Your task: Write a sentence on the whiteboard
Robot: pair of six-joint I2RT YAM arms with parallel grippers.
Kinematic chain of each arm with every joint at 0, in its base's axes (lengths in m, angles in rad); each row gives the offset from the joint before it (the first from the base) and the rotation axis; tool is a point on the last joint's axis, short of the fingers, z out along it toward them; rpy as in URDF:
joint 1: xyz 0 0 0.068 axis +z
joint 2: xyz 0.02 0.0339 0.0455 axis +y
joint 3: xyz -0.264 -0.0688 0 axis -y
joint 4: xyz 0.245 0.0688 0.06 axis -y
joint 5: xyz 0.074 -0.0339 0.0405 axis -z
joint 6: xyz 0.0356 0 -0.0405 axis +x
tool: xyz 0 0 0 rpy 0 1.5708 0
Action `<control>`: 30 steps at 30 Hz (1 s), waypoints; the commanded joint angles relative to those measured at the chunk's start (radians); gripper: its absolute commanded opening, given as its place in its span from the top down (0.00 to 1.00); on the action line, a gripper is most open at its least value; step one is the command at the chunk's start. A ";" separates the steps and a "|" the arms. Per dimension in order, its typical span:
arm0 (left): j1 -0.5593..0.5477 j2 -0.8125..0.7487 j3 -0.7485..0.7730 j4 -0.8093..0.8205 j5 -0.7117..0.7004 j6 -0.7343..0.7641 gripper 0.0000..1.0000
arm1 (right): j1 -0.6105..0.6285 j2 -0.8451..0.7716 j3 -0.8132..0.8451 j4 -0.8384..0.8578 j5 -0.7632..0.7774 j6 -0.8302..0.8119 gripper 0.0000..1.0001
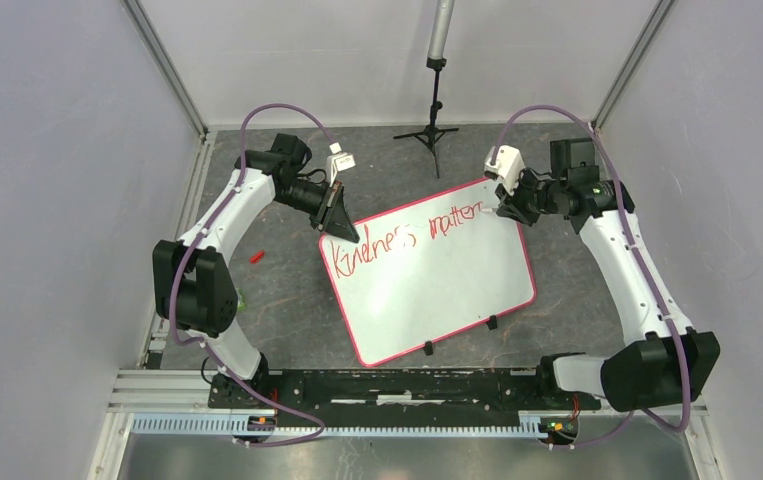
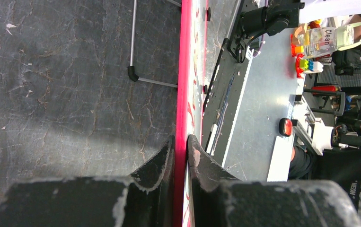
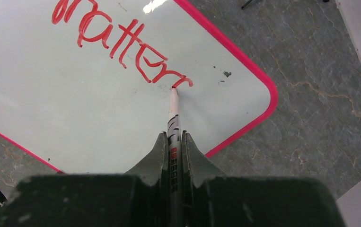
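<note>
**Marker (image 3: 173, 106) tip on the whiteboard (image 1: 437, 290)**

The whiteboard is held tilted between the two arms, its far edge raised above the dark bench, turned at a slant so that its left far corner points toward the left arm. Its pink rim runs all round, and small black clips (image 1: 491, 322) sit on the near edge.

The left pincer (image 1: 340, 222) is at that left far corner. From the left wrist, its two black fingers (image 2: 162, 158) are pressed together on the board's pink rim (image 2: 184, 85), one on each face, so it is clamped on the whiteboard's edge.

The right pincer (image 1: 505, 206) is at the far edge, near the right far corner. From the right wrist, its jaws are closed on the white barrel of the marker, which sticks out ahead of the fingertips. The red tip touches the board surface right at the tail of the last stroke.

The sentence (image 1: 397, 235) is in thin red handwriting along the far edge, in one line. From above it reads "Kindness matter"; the right wrist view shows "matter" (image 3: 117, 42) clearly, ending at the marker tip.

A small red bit (image 1: 256, 256) lies on the bench to the left of the board, apart from it; what it is cannot be told. A black tripod (image 1: 435, 130) stands at the far side of the bench, well beyond the board.
</note>
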 commanded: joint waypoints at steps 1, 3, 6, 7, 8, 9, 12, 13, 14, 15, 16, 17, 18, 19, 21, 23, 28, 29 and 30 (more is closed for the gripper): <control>-0.005 -0.023 -0.002 0.048 -0.068 0.006 0.98 | 0.002 -0.032 -0.021 -0.023 0.027 -0.047 1.00; -0.006 -0.023 0.000 0.048 -0.068 0.004 0.98 | -0.001 -0.032 -0.021 -0.022 0.043 -0.049 1.00; -0.004 -0.024 -0.001 0.048 -0.068 0.004 0.98 | -0.013 -0.028 -0.016 -0.011 0.069 -0.042 1.00; -0.005 -0.025 -0.002 0.047 -0.069 0.004 0.98 | -0.016 -0.029 -0.016 -0.009 0.076 -0.041 1.00; -0.005 -0.025 -0.002 0.048 -0.069 0.004 0.98 | -0.017 -0.028 -0.018 -0.012 0.078 -0.045 1.00; -0.006 -0.027 -0.003 0.048 -0.070 0.005 0.98 | -0.017 -0.029 -0.022 -0.017 0.077 -0.049 1.00; -0.005 -0.025 -0.003 0.048 -0.071 0.005 0.98 | -0.016 -0.030 -0.025 -0.047 0.059 -0.067 1.00; -0.006 -0.024 -0.003 0.048 -0.071 0.005 0.98 | -0.017 -0.029 -0.028 -0.061 0.050 -0.073 1.00; -0.005 -0.023 -0.002 0.048 -0.071 0.006 0.98 | -0.017 -0.028 -0.029 -0.075 0.035 -0.082 1.00; -0.006 -0.024 -0.002 0.048 -0.071 0.005 0.98 | -0.016 -0.028 -0.032 -0.083 0.021 -0.084 1.00; -0.007 -0.024 -0.001 0.048 -0.071 0.006 0.98 | -0.014 -0.028 -0.033 -0.093 0.007 -0.088 1.00; -0.007 -0.023 -0.002 0.048 -0.071 0.005 0.98 | -0.012 -0.029 -0.033 -0.101 -0.008 -0.090 1.00; -0.007 -0.023 -0.001 0.048 -0.071 0.004 0.97 | -0.006 -0.028 -0.032 -0.104 -0.016 -0.090 1.00; -0.007 -0.023 -0.002 0.047 -0.071 0.004 0.98 | 0.001 -0.028 -0.029 -0.103 -0.024 -0.085 1.00; -0.007 -0.023 0.001 0.048 -0.071 0.001 0.98 | 0.017 -0.026 -0.017 -0.092 -0.037 -0.068 1.00; -0.008 -0.022 0.005 0.048 -0.071 -0.001 0.98 | 0.035 -0.019 0.011 -0.087 -0.046 -0.049 1.00; -0.008 -0.025 0.014 0.048 -0.071 -0.007 0.91 | 0.044 -0.007 0.089 -0.107 -0.095 -0.030 1.00; -0.008 -0.026 0.015 0.048 -0.070 -0.006 0.88 | 0.043 -0.008 0.101 -0.115 -0.114 -0.031 1.00; -0.007 -0.029 0.015 0.048 -0.071 -0.008 0.83 | 0.045 -0.012 0.104 -0.125 -0.129 -0.032 1.00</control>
